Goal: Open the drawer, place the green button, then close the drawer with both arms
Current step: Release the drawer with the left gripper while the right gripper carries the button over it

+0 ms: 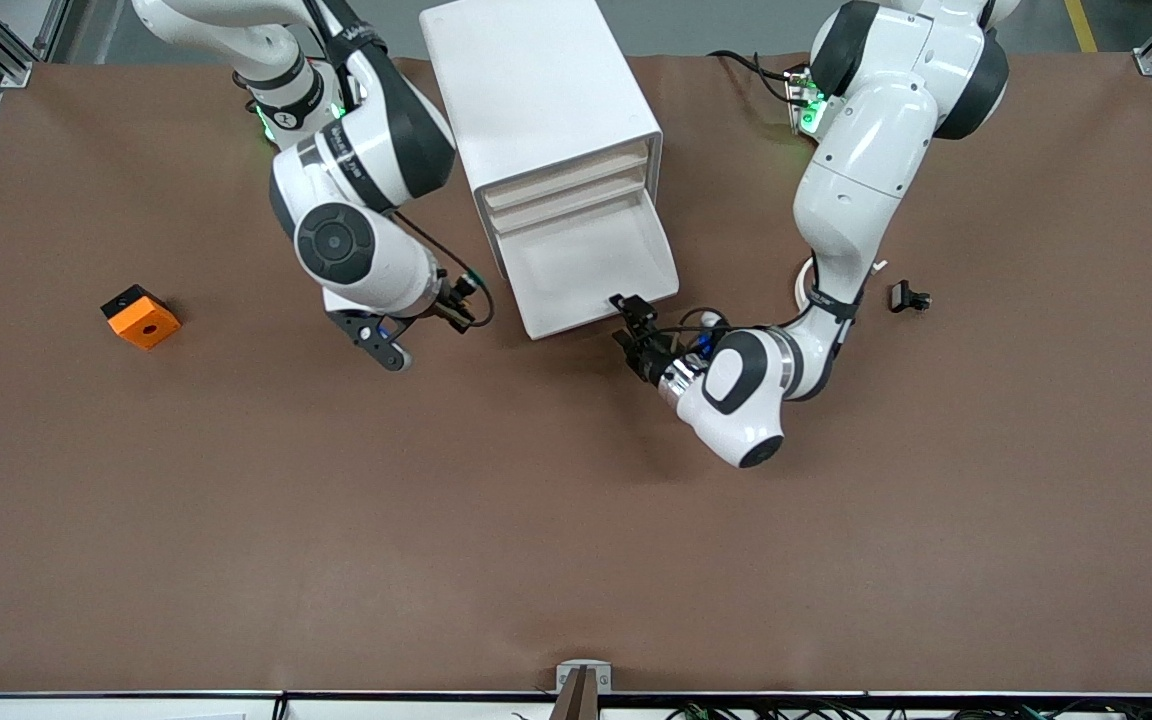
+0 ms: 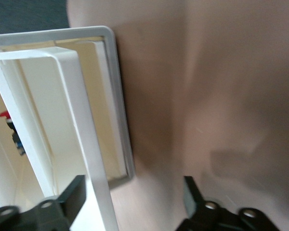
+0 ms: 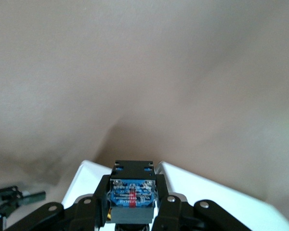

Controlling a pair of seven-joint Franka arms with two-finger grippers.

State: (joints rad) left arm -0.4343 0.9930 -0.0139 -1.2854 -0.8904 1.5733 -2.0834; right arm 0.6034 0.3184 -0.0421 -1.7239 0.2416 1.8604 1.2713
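Observation:
The white cabinet stands at the middle of the table, its lowest drawer pulled out toward the front camera. My left gripper is at the drawer's front wall. It is open, with one finger inside the drawer and the other outside. My right gripper is beside the drawer, toward the right arm's end. It is shut on the button, a dark block with a blue label. The green cap is hidden.
An orange cube with a black hole lies toward the right arm's end of the table. A small black part lies toward the left arm's end. The brown table top stretches toward the front camera.

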